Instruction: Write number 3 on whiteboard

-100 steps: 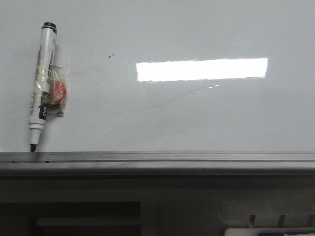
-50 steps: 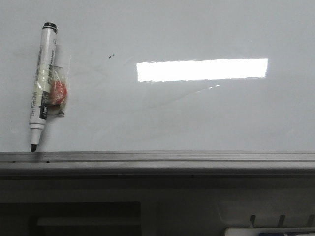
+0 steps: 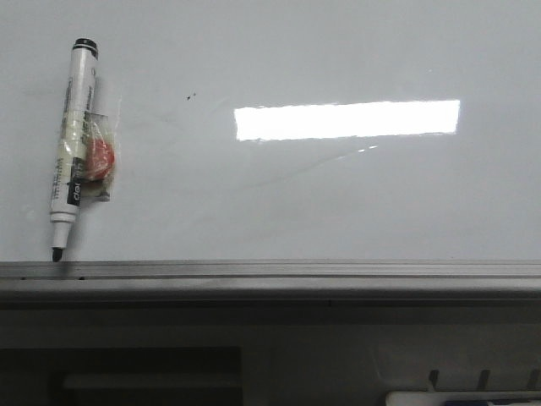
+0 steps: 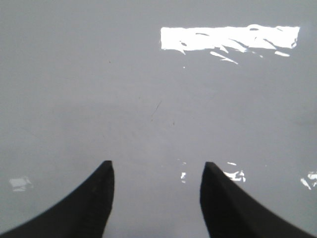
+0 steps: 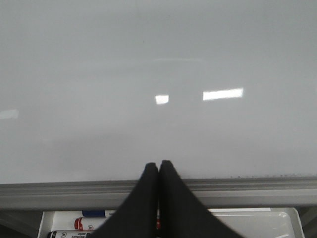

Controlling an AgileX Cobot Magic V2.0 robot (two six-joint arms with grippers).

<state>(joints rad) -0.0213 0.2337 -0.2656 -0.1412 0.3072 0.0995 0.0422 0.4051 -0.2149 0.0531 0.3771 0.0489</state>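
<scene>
The whiteboard (image 3: 338, 194) is glossy pale grey-white and fills most of the front view, with a grey metal rail (image 3: 296, 275) along its near edge. No number 3 shows on it, only two tiny dark specks (image 3: 191, 96) and faint smudges. A black-and-white marker (image 3: 73, 144) lies on the board at the far left, uncapped, with its tip at the rail. Neither gripper shows in the front view. My left gripper (image 4: 157, 166) is open and empty over the bare board (image 4: 148, 89). My right gripper (image 5: 159, 162) is shut, with nothing seen between its fingers, over the rail (image 5: 59, 191).
A small red object in clear wrap (image 3: 100, 159) lies against the marker. A white tray (image 5: 257, 220) with a few spare markers (image 5: 84, 224) sits in front of the rail; its edge shows at the lower right of the front view (image 3: 456, 397). A bright light reflection (image 3: 347, 119) lies on the board.
</scene>
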